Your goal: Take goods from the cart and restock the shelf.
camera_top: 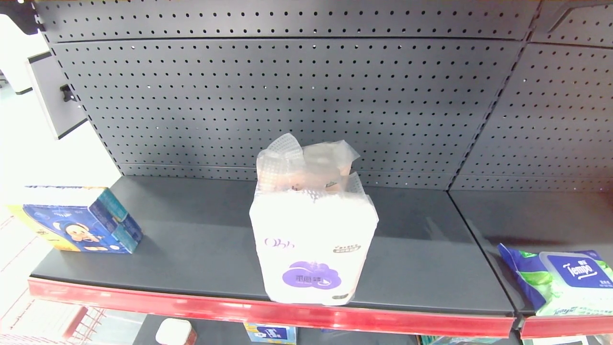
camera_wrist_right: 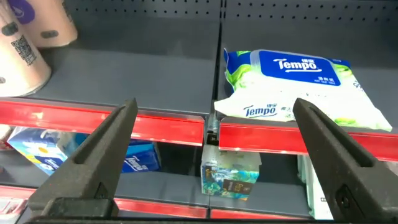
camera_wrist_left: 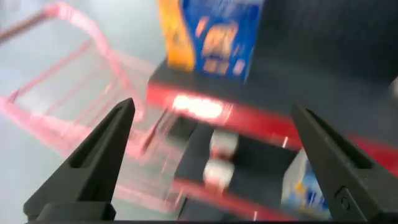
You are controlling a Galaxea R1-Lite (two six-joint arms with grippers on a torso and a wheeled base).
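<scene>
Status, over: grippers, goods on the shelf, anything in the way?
Left gripper open, near the red cart. Right gripper open, facing wet wipes pack. Toilet roll pack upright mid-shelf, at front edge. Blue box at left end, apart from it.

shelf (camera_top: 201,249) | toilet-roll pack (camera_top: 311,249) upright, centre front | blue box (camera_top: 76,220), likely tissues, left end | wipes pack (camera_top: 560,282) right

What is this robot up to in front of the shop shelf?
It is restocking a shelf from a red cart. A pack of toilet rolls stands at the front middle of the shelf, with a blue box to its left and a pack of wipes to its right. Nothing is held right now: the left end effector is open near the cart, and the right end effector is open in front of the wipes.
</scene>
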